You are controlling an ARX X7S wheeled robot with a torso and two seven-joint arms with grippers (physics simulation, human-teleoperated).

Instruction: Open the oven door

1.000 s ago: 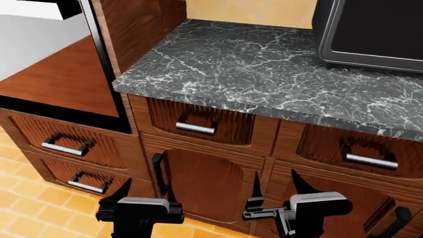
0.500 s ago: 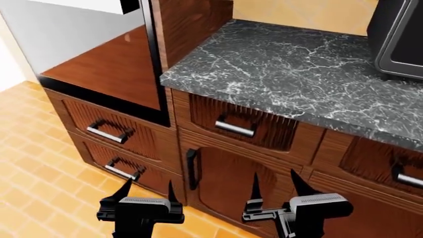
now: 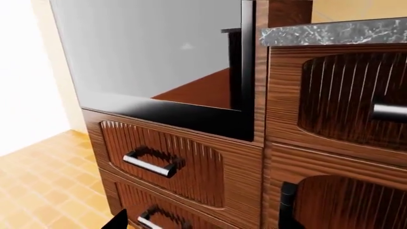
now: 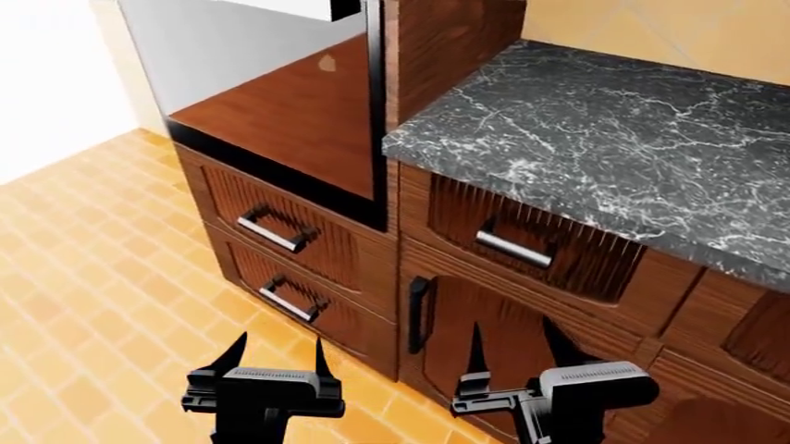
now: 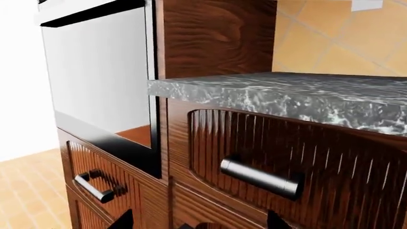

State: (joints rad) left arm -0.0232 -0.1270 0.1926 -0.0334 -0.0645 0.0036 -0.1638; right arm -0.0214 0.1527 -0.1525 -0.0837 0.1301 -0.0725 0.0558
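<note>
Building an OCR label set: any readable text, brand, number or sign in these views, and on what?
None: no text, brand, number or sign shows in any view.
oven door: glossy glass and black frame, reflections only.
countertop: marble veining, no lettering.
drawers: plain wood, silver handles.
left gripper, right gripper: unmarked.

One glossy black-framed oven door point(image 4: 277, 120) with a reflective glass window is in view, with two ribbed dark-wood drawers point(image 4: 290, 236) with silver bar handles stacked beneath it. One grey-veined black marble countertop point(image 4: 617, 139) carries one more ribbed wood drawer with a silver handle point(image 4: 516, 248) under its edge, above one wood cabinet door with a black vertical handle point(image 4: 420, 314). Two black grippers show in the head view, left point(image 4: 274, 355) and right point(image 4: 512, 349).
</note>
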